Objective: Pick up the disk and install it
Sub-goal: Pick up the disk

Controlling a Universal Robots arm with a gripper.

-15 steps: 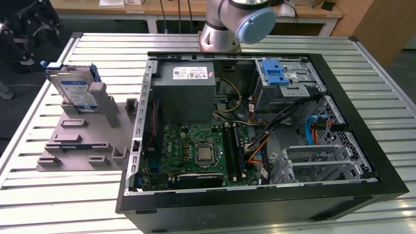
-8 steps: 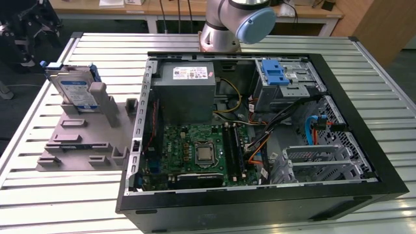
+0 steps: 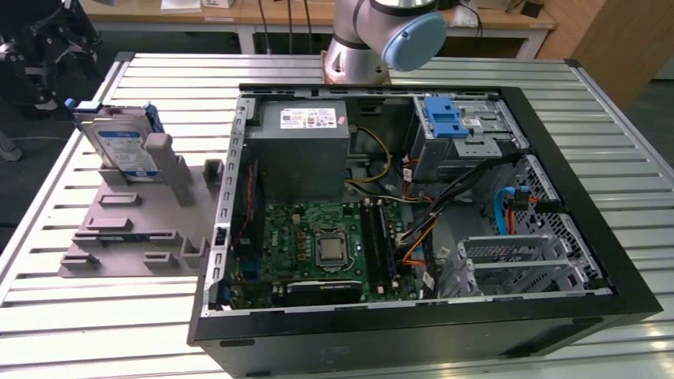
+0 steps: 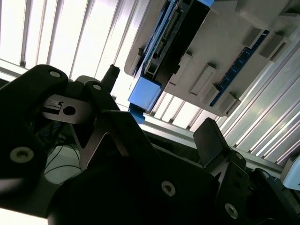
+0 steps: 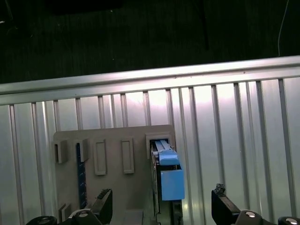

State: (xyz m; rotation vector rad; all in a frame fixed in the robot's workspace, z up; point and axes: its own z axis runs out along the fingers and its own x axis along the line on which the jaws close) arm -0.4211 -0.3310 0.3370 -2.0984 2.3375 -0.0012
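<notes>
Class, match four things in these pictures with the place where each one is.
1 flat silver disk with blue plastic carrier frame
2 green motherboard
3 light-blue plastic latch
4 black gripper

A flat on the black computer case's floor
B upright in the grey plastic fixture
C open, over the disk's blue end
D on the metal drive cage

Pairs: 1-B, 2-A, 3-D, 4-C

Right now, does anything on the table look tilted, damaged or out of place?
Nothing stands out. The silver hard drive in its blue plastic frame stands on edge in the grey plastic fixture, and the open black computer case lies flat beside it.
</notes>
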